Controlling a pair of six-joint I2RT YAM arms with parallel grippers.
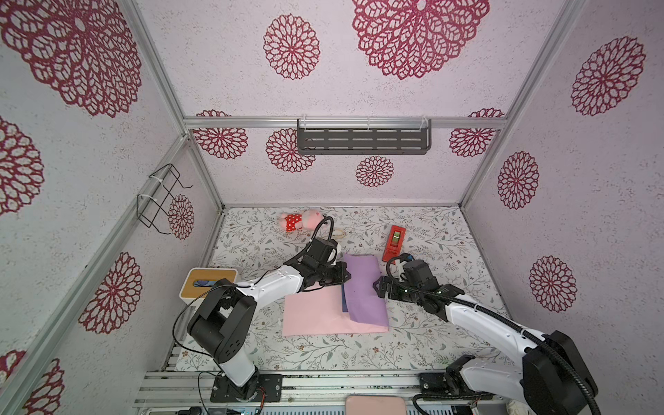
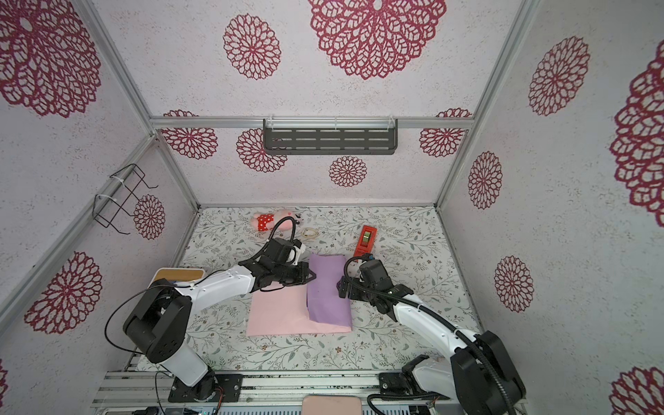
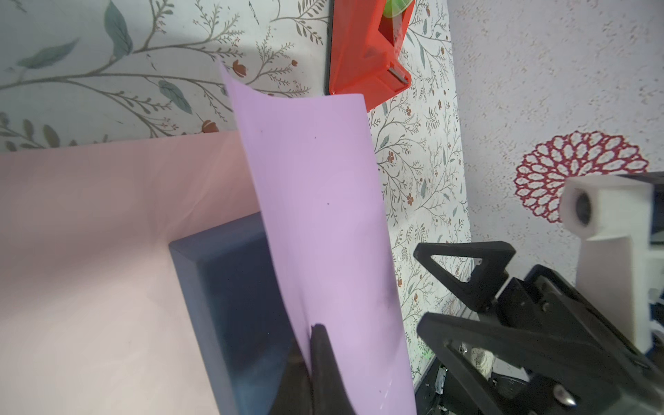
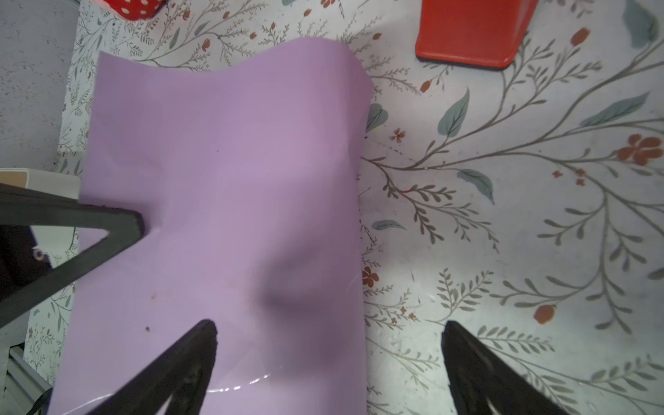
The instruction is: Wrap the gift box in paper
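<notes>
The left gripper (image 1: 345, 275), jaws shut, pinched the paper (image 1: 363, 287) folded over the gift box (image 3: 230, 287); at its three o'clock the right gripper (image 4: 328, 328) held its jaws wide, empty.

Top views look down; wrist cameras closely share the paper (image 3: 316, 215).

We log two arms. The left arm (image 1: 273, 284) and right arm (image 1: 481, 321) match: white shells on the long links, black housings at the joints, small dark screws dotting the white. Their fingers (image 4: 172, 363) are matte black open triangles. We see a ribbed black hose (image 1: 522, 328) zip-tied in white on the right arm and a thin black cable (image 1: 174, 325) at the left. The base plates (image 1: 267, 386) are black and screwed down. A white bracket (image 3: 607, 230) shows on the right wrist.
</notes>
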